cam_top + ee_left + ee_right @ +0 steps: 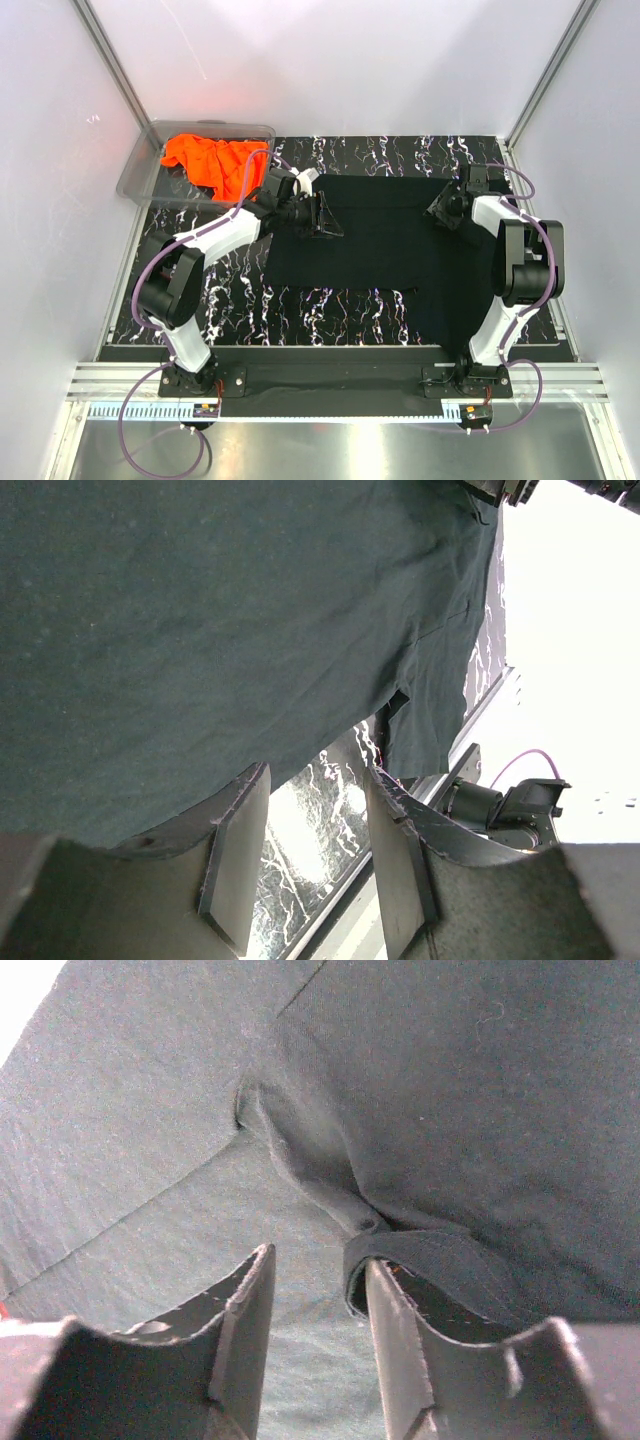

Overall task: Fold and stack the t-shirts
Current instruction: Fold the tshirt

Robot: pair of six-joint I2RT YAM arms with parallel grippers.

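We're over the black t-shirt point(370, 240) now, spread flat across the middle and right of the tabletop point(240, 300). The orange t-shirt point(205, 160) sits crumpled in the clear bin point(135, 175) at the far left corner. The left end effector point(322, 215) hovers at the shirt's left edge with its jaws parted and nothing between them, bare tabletop showing in the gap. The right end effector point(445, 213) is low over the shirt's far right part, also released. A raised fold of hem point(400, 1245) lies just beside one finger.

We judge this cloth light, limp and not fragile. It will sag and drag, so we'd pinch it at hems or seams, both sides together, where the doubled fabric gives the fingers something to bite.
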